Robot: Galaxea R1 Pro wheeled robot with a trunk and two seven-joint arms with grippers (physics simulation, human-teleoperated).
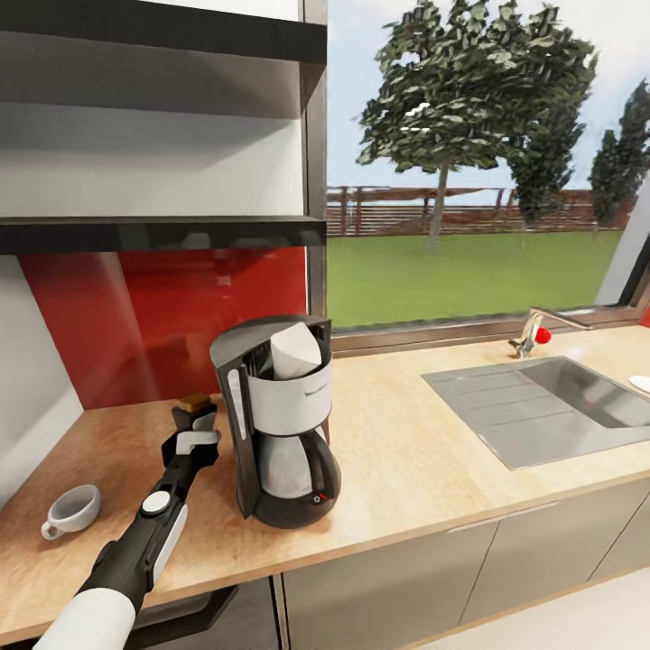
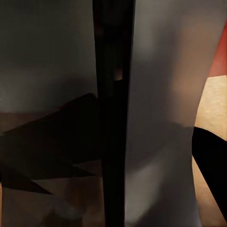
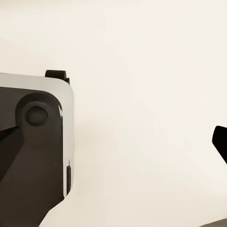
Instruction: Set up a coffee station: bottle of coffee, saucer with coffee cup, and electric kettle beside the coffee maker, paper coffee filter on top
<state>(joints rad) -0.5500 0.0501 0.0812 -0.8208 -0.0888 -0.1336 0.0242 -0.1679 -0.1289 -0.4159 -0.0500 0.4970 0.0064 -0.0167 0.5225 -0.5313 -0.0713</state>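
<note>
Setting down: left gripper [image 1: 194, 426] clenched on bottle of coffee [image 1: 193, 403], tan cap showing, low over kitchen countertop [image 1: 397, 460], just left of coffee maker [image 1: 280, 420]. Paper coffee filter [image 1: 296, 350] in maker top. Coffee cup [image 1: 72, 510] near-left. Advice: seat btl upright, open jaws slow, lift straight, avoid nudging maker.

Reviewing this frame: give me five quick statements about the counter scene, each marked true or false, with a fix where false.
1. The coffee maker stands on the countertop. True.
2. The white paper filter sits in the top of the coffee maker. True.
3. The cup rests on a saucer. False: it sits straight on the countertop.
4. The left hand is at the bottle, on the coffee maker's sink side. False: they are on the side away from the sink.
5. A kettle stands beside the coffee maker. False: no kettle stands there.
</note>
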